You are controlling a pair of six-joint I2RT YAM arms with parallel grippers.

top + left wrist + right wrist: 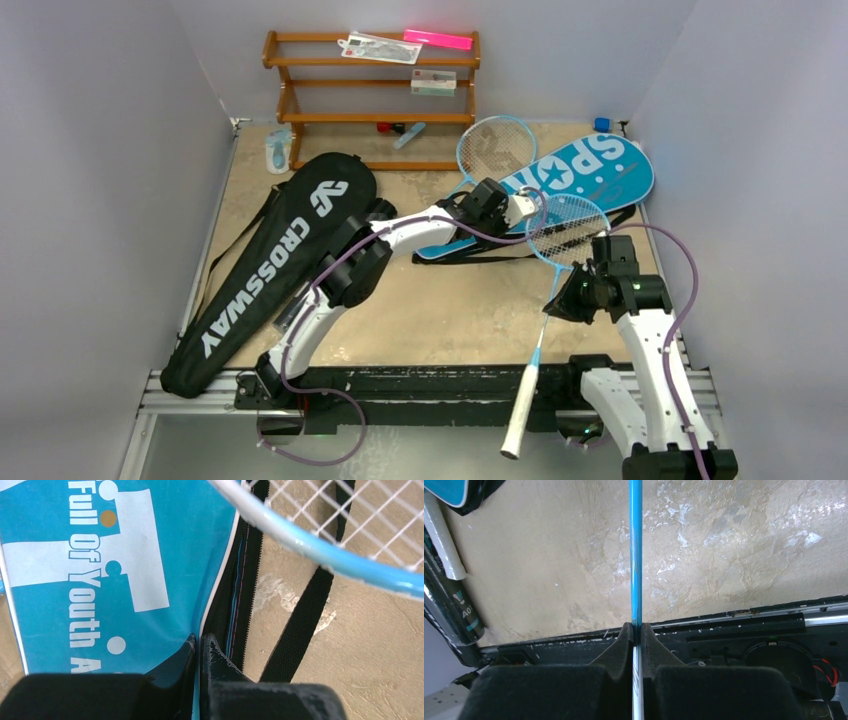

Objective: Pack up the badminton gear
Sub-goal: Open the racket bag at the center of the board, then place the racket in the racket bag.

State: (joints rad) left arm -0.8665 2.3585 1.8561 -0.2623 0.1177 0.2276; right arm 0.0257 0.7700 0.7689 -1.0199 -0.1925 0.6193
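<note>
Starting at the left, the long black "CROSSWAY" racket cover [265, 275] lies flat on the tan table [440, 310], with no racket seen going into it. Behind it stands the brown wooden three-tier rack [372, 118]. Toward the middle, the left gripper [200, 642] is clenched on the zipper edge of the blue "SPORT" racket cover [100, 580], seemingly to lift its flap. A light-blue racket with white strings [497, 150] rests at that cover's far edge, outside it as far as I can tell. Further right, the right gripper [637, 630] is clamped on the thin shaft of a second light-blue racket [636, 555], its head beside the blue cover's near edge and its white handle over the table's near rail. I judge packing barely begun: both rackets are yet to be sleeved and zipped.
</note>
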